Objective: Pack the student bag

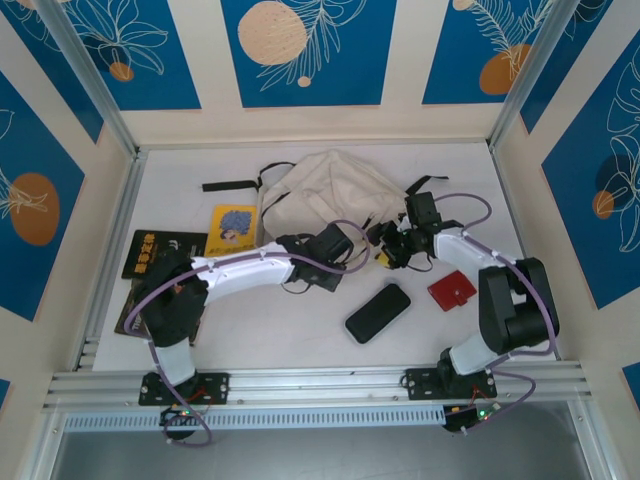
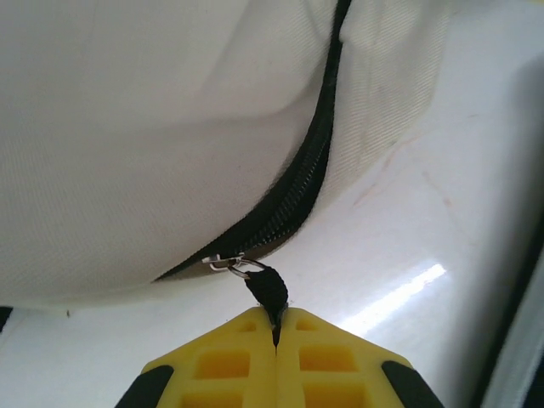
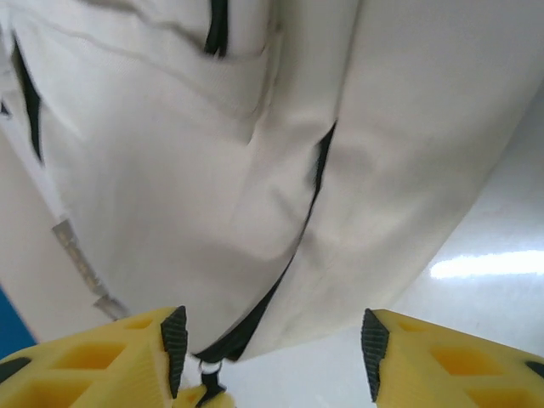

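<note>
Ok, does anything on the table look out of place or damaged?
Nothing looks spilled or damaged. The student bag lies slumped on the table, one black strap flung out to its left. The black book sits hard against the table's left edge, partly under the left arm.

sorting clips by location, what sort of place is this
Probably a robot test booth in a lab: a white table framed by metal rails, walls of blue leaf-printed panels, and a left arm and right arm bolted at its near edge, working at a cream backpack.
</note>
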